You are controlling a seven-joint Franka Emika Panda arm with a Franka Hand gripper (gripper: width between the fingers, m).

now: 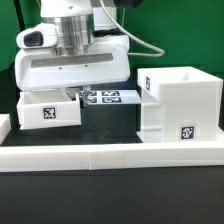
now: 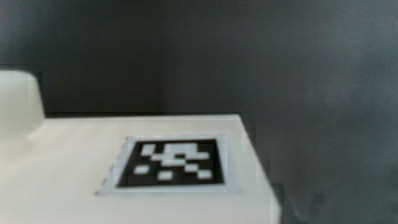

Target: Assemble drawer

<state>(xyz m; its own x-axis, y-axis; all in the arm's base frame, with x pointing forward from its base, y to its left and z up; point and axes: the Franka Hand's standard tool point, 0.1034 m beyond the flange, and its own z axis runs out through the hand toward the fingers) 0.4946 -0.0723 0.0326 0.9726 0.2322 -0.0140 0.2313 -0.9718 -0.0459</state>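
The gripper (image 1: 76, 88) hangs low over the table and points down. Its jaws show at the small tray's right edge in the exterior view, and they are nearly shut.

The small tray (image 1: 48, 108) sits right under the gripper, a bit toward the exterior view's left. Its top edge looks very close to the gripper's underside. It has a square black-and-white tag on its front.

Just beside the tray, toward the exterior view's right, the marker board (image 1: 108, 97) lies flat. Past that stands the big box (image 1: 180, 100), open at the top, with its own tag low on the front. It is well apart from the jaws.

A long low white wall (image 1: 110, 152) runs along the front of all these things.

The wrist view is blurry. It shows a flat white face (image 2: 71, 150) with a tag (image 2: 175, 163) on it, perhaps a side of the tray.
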